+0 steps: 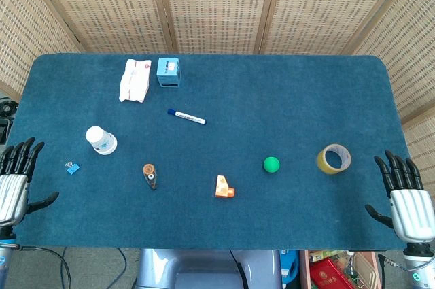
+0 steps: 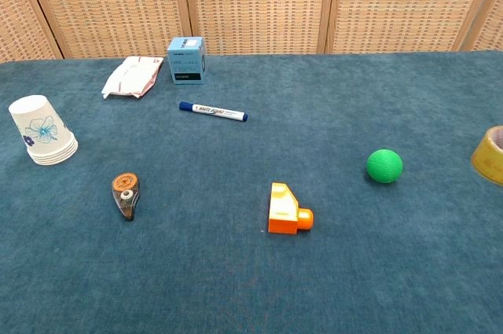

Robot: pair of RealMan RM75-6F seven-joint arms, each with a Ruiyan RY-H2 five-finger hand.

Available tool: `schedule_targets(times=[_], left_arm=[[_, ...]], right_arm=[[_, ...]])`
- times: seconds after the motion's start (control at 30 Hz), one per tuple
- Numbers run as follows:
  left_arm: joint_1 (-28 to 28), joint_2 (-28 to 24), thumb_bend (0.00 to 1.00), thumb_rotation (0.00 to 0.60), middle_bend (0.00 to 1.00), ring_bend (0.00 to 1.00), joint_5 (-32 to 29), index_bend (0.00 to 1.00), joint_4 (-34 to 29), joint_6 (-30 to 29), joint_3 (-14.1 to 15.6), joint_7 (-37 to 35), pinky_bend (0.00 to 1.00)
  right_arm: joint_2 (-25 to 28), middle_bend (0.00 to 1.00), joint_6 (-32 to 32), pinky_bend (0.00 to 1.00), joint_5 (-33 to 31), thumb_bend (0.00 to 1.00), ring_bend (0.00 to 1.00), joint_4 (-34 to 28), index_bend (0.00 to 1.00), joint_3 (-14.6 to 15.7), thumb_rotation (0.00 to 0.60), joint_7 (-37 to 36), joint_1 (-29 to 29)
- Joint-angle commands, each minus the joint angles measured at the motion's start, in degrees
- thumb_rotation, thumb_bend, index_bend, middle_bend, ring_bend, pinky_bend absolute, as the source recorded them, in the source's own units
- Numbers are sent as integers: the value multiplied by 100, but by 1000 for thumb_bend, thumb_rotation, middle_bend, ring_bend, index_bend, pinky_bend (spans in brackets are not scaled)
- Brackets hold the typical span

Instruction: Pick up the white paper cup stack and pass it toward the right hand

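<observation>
The white paper cup stack (image 1: pixel 101 140) stands upside down on the blue table at the left; the chest view shows its blue flower print (image 2: pixel 43 130). My left hand (image 1: pixel 16 179) hovers at the table's left front edge, fingers spread and empty, a short way left of and nearer than the cups. My right hand (image 1: pixel 406 194) is at the right front edge, fingers spread, holding nothing. Neither hand appears in the chest view.
Between the hands lie a small blue clip (image 1: pixel 72 167), a correction tape roller (image 1: pixel 149 175), an orange block (image 1: pixel 224 187), a green ball (image 1: pixel 271 164) and a tape roll (image 1: pixel 334 158). Farther back lie a marker (image 1: pixel 186 117), a blue box (image 1: pixel 168 72) and a white packet (image 1: pixel 134 80).
</observation>
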State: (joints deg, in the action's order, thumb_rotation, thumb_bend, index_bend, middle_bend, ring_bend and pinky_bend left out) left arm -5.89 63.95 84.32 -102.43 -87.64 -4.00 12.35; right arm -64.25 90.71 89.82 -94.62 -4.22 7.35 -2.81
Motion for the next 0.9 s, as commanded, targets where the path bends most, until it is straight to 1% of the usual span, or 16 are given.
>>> schedule_targets(times=[0.03, 0.13, 0.2, 0.27, 0.33, 0.4, 0.47, 0.53, 0.57, 0.6, 0.63, 0.67, 0.7, 0.8, 0.9], left_arm=[[-3, -11, 50, 600, 0, 0, -8, 0, 0, 21, 3, -13, 0], [-23, -24, 50, 600, 0, 0, -60, 0, 25, 80, -14, -53, 0], [-107, -70, 50, 600, 0, 0, -114, 0, 37, 265, -24, -109, 0], [-290, -176, 51, 600, 0, 0, -188, 0, 63, 580, -82, -160, 0], [-667, -250, 52, 600, 0, 0, -227, 0, 341, 1027, -266, -163, 0], [-940, -245, 53, 600, 0, 0, -247, 0, 606, 1372, -371, -277, 4], [-1229, -198, 53, 600, 0, 12, -227, 0, 921, 1728, -458, -512, 66], [-1359, -151, 52, 600, 25, 67, -208, 0, 1094, 1873, -494, -643, 162], [-1466, -93, 52, 600, 57, 117, -187, 0, 1236, 1986, -524, -759, 206], [-1678, 31, 52, 600, 99, 161, -145, 7, 1542, 2254, -548, -1043, 236], [-1873, 162, 52, 600, 124, 186, -107, 17, 1841, 2530, -536, -1175, 252], [-2038, 318, 52, 600, 156, 215, -78, 41, 2159, 2727, -534, -1289, 273], [-2127, 437, 52, 600, 183, 238, -42, 77, 2386, 2803, -524, -1381, 291], [-2286, 733, 53, 600, 225, 271, -60, 146, 2893, 2924, -515, -1517, 323], [-2457, 994, 53, 600, 232, 277, -196, 168, 3323, 3137, -534, -1553, 329]], right_arm=[[2, 0, -5, 0, -2, 0, 0, -2, 0, 4, 600, 18, 2], [9, 0, 2, 0, 6, 0, 0, -8, 0, 1, 600, 0, 4], [16, 0, -7, 0, -1, 0, 0, -16, 0, -3, 600, -15, 1], [24, 0, -36, 0, -16, 0, 0, -10, 0, 0, 600, -22, -4], [38, 0, -128, 0, -70, 0, 0, -5, 0, 17, 600, -33, -19], [58, 0, -182, 0, -118, 0, 0, -26, 0, 16, 600, -49, -27], [66, 0, -215, 0, -179, 0, 0, -32, 0, -20, 600, -21, -48], [62, 0, -237, 0, -218, 0, 0, -30, 0, -40, 600, 1, -60], [57, 0, -259, 0, -259, 0, 0, -27, 0, -55, 600, 19, -69], [48, 0, -316, 0, -350, 0, 0, -29, 0, -74, 600, 62, -80], [42, 0, -384, 0, -448, 0, 0, -15, 0, -75, 600, 122, -82], [32, 0, -434, 0, -517, 0, 0, -7, 0, -91, 600, 171, -97], [22, 0, -459, 0, -564, 0, 0, -6, 0, -109, 600, 201, -110], [7, 0, -529, 0, -676, 0, 0, -17, 0, -163, 600, 240, -151], [-5, 0, -592, 0, -754, 0, 0, -7, 0, -203, 600, 275, -193]])
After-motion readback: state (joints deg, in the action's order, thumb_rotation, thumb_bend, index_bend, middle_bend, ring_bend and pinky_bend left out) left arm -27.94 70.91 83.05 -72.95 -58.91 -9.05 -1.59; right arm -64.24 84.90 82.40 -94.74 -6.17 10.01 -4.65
